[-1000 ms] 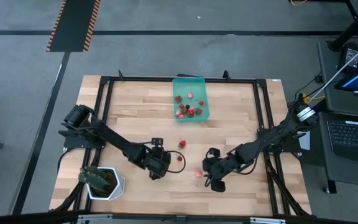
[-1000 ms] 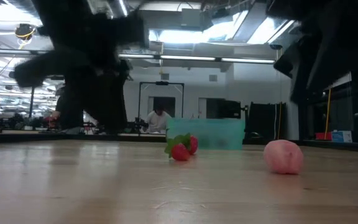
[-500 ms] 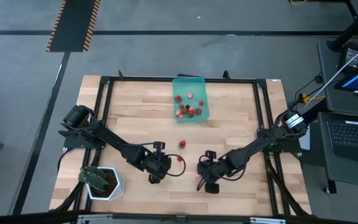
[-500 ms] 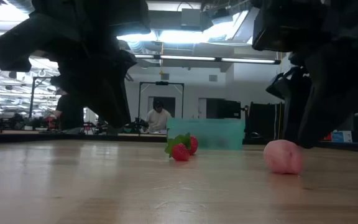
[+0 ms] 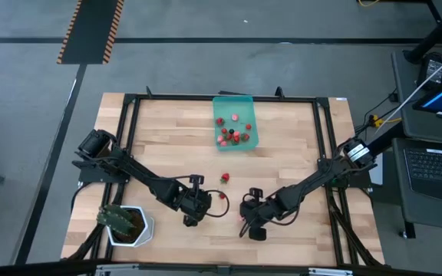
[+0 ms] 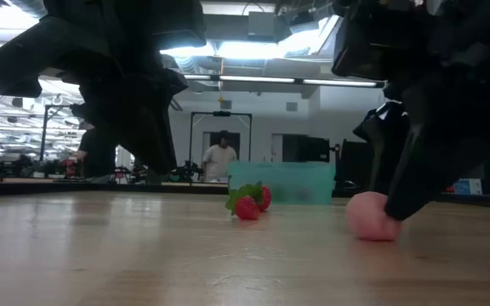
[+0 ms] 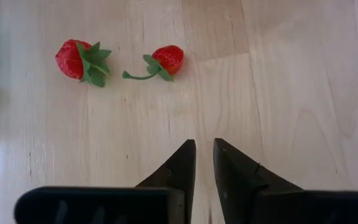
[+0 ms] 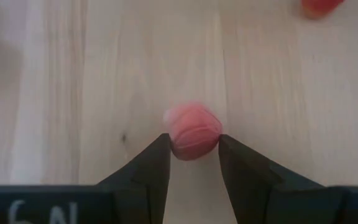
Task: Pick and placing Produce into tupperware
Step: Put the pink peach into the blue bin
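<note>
Near tabletop [image 5: 167,138] 6 o'clock edge | right fingers [image 8: 194,149] part-open, straddling pink fruit [image 8: 193,131] | left fingers [image 7: 204,163] almost closed, empty, two strawberries [image 7: 79,60] at 12

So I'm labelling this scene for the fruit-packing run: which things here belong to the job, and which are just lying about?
Part of the job:
- translucent teal rectangular plastic tub with fruit inside
- two small red green-topped strawberries loose on the wood
- round pink fruit between the right hand's fingers
- left hand, holding nothing

Just lying about:
- white pot with green plant
</note>
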Robot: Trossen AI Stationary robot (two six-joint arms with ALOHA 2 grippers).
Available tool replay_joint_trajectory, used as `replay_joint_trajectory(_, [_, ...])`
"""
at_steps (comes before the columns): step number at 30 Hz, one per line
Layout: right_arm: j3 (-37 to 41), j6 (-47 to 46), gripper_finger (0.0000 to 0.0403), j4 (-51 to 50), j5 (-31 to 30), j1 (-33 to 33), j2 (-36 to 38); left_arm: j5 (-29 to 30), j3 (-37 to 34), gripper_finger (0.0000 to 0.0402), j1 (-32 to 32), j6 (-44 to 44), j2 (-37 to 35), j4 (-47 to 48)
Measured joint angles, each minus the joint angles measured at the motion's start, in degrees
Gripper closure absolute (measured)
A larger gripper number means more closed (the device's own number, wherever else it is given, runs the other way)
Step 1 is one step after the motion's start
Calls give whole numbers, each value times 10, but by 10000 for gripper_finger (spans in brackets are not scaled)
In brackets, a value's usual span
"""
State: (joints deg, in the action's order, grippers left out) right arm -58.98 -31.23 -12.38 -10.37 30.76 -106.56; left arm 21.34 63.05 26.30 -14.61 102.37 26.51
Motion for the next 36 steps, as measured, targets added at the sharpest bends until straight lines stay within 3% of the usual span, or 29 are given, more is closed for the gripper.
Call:
replay_joint_trajectory(8, [0,-14,272,18,2,-1,-3,1,0,374,4,0,0,1])
replay_joint_trajectory(19, [0,-26,392,14,2,-9,-2,5,0,400,5,-2,0,2])
replay_joint_trajectory(29, [2,-6,397,15,-10,-9,2,36,0,388,10,0,-1,12])
replay_joint_trajectory(36, [3,22,397,14,-64,-9,41,32,-35,400,14,2,-50,-29])
